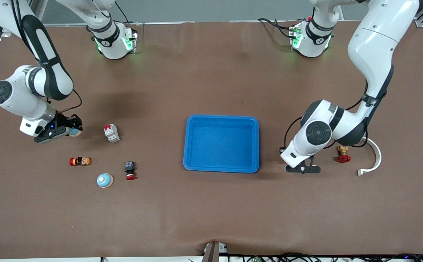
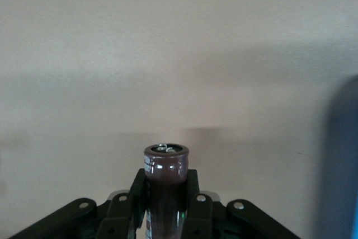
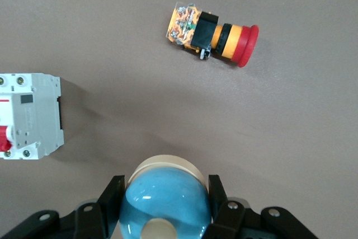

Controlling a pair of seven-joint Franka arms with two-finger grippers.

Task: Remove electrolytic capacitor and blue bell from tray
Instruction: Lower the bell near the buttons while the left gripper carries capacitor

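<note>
My right gripper [image 1: 74, 128] is shut on a blue bell with a cream base [image 1: 75, 132], low over the table at the right arm's end. The right wrist view shows this bell [image 3: 166, 202] between the right gripper's [image 3: 166, 208] black fingers. My left gripper [image 1: 303, 168] is shut on a dark brown cylindrical capacitor [image 2: 166, 180], low over the table beside the blue tray [image 1: 221, 120]. The capacitor stands out between the left gripper's [image 2: 166, 197] fingers in the left wrist view; it is hidden in the front view. A second blue bell [image 1: 104, 180] sits on the table.
A white circuit breaker [image 1: 111, 133] and an orange-red button [image 1: 79, 161] lie near the right gripper, with a black-red button [image 1: 130, 170] beside the second bell. A red valve [image 1: 343, 154] and a white curved part [image 1: 375, 160] lie near the left arm.
</note>
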